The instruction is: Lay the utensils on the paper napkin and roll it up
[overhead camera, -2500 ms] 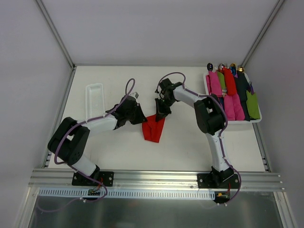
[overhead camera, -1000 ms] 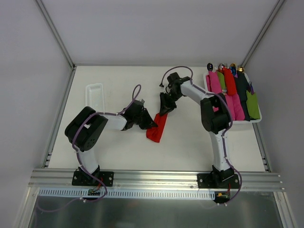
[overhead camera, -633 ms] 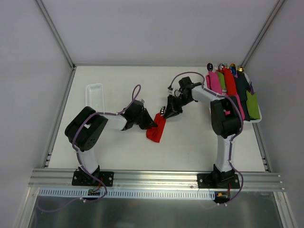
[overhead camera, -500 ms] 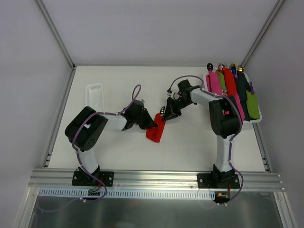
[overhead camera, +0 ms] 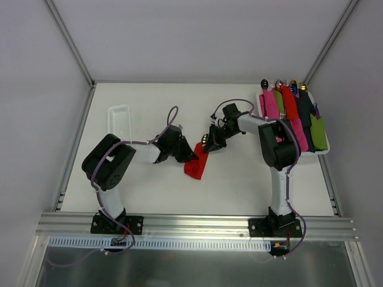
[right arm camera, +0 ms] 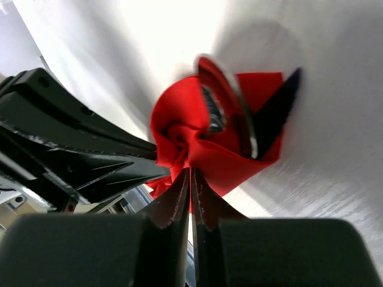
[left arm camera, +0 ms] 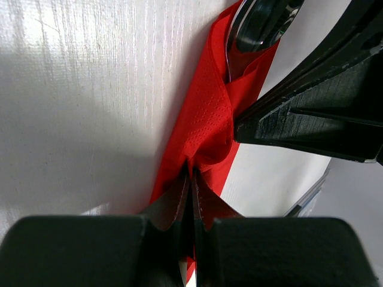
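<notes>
you were mid-roll. the paper napkin [overhead camera: 196, 162] lay as a narrow, half-wound strip on the worktop [overhead camera: 149, 191], to the right of the white ribbed tray [overhead camera: 119, 122] in the overhead view and well apart from it. the utensils [right arm camera: 214, 110] were already wrapped inside it. your left fingers [left arm camera: 185, 188], on the tray side of the strip, were clenched on a pinch of red paper. your right fingers [right arm camera: 182, 191], on the side away from the tray, were likewise clamped on a fold of it.

placing looked done and rolling only partly done, to my eye. the next move probably called for both pinches to turn together so the loose flap wound over the metal. you would need to avoid tearing the thin paper or letting the cutlery slide out of the open end.

the overhead view showed the strip and both arms converging on it, but barely any cutlery. the right wrist view showed a rounded metal end peeking from the crumpled roll. the left wrist view showed the paper caught tight between the pads.
</notes>
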`<action>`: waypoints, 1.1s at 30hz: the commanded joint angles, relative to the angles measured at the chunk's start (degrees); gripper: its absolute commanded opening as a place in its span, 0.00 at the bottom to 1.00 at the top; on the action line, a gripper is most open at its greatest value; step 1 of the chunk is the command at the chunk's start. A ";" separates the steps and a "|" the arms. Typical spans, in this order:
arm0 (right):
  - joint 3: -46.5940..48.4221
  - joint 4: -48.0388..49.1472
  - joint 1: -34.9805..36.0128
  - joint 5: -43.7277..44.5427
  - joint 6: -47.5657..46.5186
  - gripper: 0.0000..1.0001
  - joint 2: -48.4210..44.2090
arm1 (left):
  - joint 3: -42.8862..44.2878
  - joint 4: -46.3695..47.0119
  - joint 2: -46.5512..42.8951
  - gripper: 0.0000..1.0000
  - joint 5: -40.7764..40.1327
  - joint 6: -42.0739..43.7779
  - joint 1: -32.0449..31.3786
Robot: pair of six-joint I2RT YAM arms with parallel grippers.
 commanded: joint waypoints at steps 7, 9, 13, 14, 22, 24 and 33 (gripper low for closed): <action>1.60 -2.58 1.36 4.71 -0.88 0.05 1.87 | 1.18 -5.59 -1.81 0.00 -2.36 4.76 -0.09; 1.78 -2.85 1.53 5.15 -0.71 0.05 2.22 | 1.45 -4.36 -2.95 0.00 -1.13 5.03 -0.43; 1.87 -3.46 1.89 6.47 -1.05 0.05 2.48 | 2.41 -3.22 -4.88 0.00 -0.51 5.64 -1.14; 1.78 -3.55 1.80 6.55 -0.97 0.05 2.48 | 2.68 -2.95 -5.50 0.00 -0.16 5.65 -1.23; 2.13 -3.46 1.89 5.68 -0.70 0.05 3.36 | 3.38 0.12 -6.29 0.00 3.26 3.89 -1.49; 2.22 -3.46 1.89 5.50 -0.53 0.05 3.54 | 3.12 0.74 -5.86 0.00 3.71 3.28 -1.84; 2.13 -3.55 1.89 6.47 -0.27 0.05 3.27 | 2.50 5.48 -2.78 0.00 5.29 -0.15 -4.13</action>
